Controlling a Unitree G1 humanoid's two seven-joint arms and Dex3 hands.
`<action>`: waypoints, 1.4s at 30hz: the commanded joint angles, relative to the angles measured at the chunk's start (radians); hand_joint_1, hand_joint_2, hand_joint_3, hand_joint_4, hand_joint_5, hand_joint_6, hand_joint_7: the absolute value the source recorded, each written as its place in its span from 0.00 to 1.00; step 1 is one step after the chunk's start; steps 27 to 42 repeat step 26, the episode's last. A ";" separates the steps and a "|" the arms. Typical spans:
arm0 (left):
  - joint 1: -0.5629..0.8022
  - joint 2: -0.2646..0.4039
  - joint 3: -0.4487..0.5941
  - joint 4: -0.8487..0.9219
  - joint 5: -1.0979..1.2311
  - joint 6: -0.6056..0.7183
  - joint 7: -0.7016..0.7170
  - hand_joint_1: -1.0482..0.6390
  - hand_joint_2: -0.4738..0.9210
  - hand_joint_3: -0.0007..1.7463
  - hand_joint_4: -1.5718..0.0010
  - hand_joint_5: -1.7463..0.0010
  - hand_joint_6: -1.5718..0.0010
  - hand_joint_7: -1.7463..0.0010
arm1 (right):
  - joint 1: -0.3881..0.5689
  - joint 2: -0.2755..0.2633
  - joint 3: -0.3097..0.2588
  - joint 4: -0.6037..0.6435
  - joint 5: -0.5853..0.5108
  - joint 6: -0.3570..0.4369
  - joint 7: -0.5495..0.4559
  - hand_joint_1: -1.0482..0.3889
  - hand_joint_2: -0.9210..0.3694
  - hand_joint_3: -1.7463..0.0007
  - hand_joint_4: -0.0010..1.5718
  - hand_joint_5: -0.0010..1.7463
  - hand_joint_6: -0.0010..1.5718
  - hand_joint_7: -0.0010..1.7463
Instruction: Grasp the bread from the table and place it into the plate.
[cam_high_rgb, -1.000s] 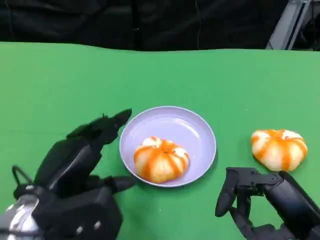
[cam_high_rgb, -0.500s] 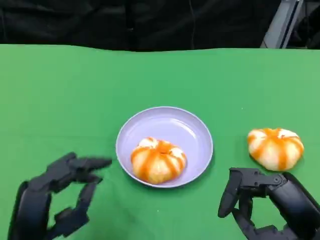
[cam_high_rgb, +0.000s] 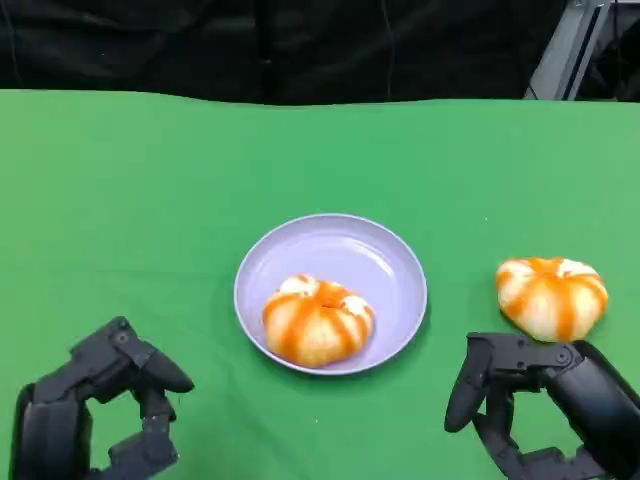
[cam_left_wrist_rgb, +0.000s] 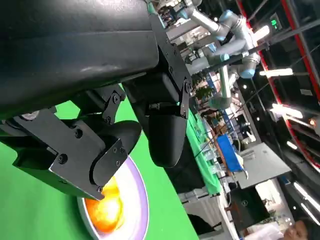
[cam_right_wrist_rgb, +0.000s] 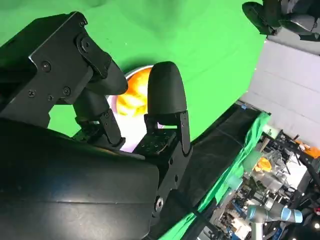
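Green cloth worktop (cam_high_rgb: 150, 180), one lilac plate (cam_high_rgb: 390, 262) at its middle
- Bread, item one (cam_high_rgb: 318, 320): orange-striped bun lying inside the plate, toward its near rim
- Bread, item two (cam_high_rgb: 551, 296): same striped bun, on the bare worktop well to the right of the plate; round, with no long axis that I can make out, so no approach angle is forced
- My right hand (cam_high_rgb: 540, 405): low at the right, holding nothing, fingers (cam_high_rgb: 468, 385) apart and curved; the loose bun lies just beyond it, a little up and to the outside, while the fingers point inward toward the plate side
- My left hand (cam_high_rgb: 95, 410): low at the left, holding nothing, fingers loosely curled but parted; the plate stands between it and the loose bun
- Judgement: the right hand is plainly nearer, so the reach is its to make, forward and slightly outward
- Hard to make out: both hands are cut off at the lower edge of the head view; the wrist views are largely blocked by black hand parts, with a glimpse of plate and orange bun past them
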 joint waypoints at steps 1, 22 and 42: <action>-0.008 0.009 0.012 0.024 0.005 -0.024 0.002 0.63 0.60 0.80 0.46 0.00 0.49 0.12 | -0.004 -0.007 -0.007 0.001 0.017 0.003 0.004 0.81 0.46 0.20 0.56 0.94 0.51 0.76; -0.015 0.015 0.020 0.029 0.046 -0.032 -0.002 0.63 0.61 0.79 0.44 0.03 0.48 0.14 | -0.009 -0.009 -0.010 -0.003 0.006 0.010 0.004 0.81 0.47 0.20 0.56 0.95 0.51 0.76; -0.014 0.013 0.022 0.027 0.056 -0.029 0.000 0.63 0.60 0.80 0.44 0.02 0.48 0.14 | -0.008 -0.009 -0.010 0.000 0.009 0.005 0.005 0.81 0.47 0.19 0.56 0.96 0.51 0.76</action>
